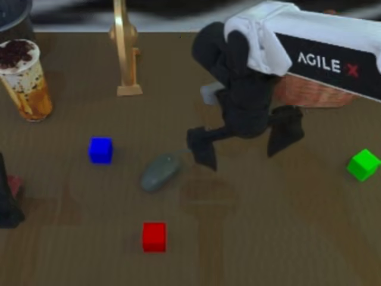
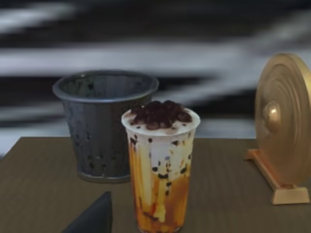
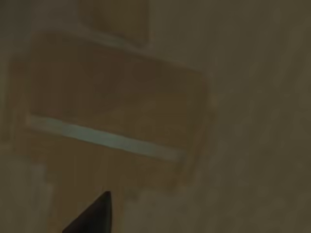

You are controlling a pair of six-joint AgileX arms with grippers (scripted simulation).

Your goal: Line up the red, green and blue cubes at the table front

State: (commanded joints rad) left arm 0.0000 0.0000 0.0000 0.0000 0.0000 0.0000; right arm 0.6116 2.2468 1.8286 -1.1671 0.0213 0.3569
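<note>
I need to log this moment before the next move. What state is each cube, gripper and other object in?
red cube: on the table near the front, free.
blue cube: left of centre, free.
green cube: far right, free.
right gripper: open, above mid-table, holding nothing.
left gripper: at left edge.
grey stone: lying flat.
drink cup: upright, full.

Top view overhead, left wrist level toward cup [image 2: 160, 167], right wrist close on table [image 3: 252, 97]
</note>
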